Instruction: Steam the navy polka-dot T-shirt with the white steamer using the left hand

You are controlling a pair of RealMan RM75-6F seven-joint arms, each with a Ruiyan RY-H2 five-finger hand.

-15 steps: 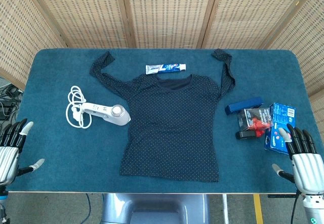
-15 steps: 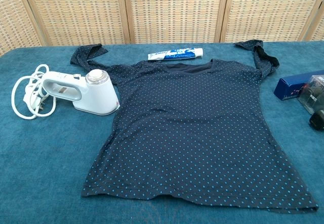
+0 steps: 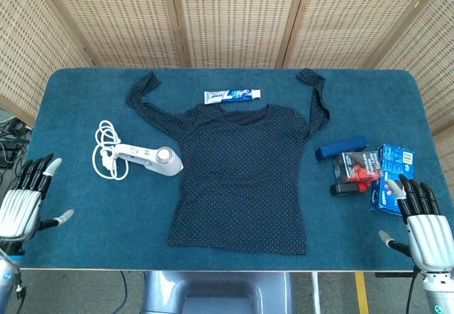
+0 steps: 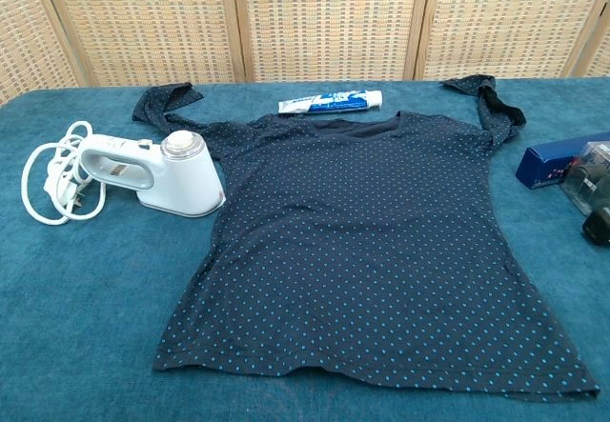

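Head view — teal table (image 3: 71, 208), wicker screens (image 3: 234, 16)

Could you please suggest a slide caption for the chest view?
White steamer with coiled cord rests beside the flat navy polka-dot T-shirt, toothpaste tube behind its collar.

Bare cloth between left hand (image 3: 23, 204) and steamer (image 3: 147, 159); coiled cord (image 3: 104, 151) just beside its handle.

Blue table (image 3: 85, 108), polka-dot T-shirt (image 3: 241, 172), white steamer (image 3: 149, 159) w/ cord, toothpaste (image 3: 232, 96), boxes (image 3: 369, 169) rt side
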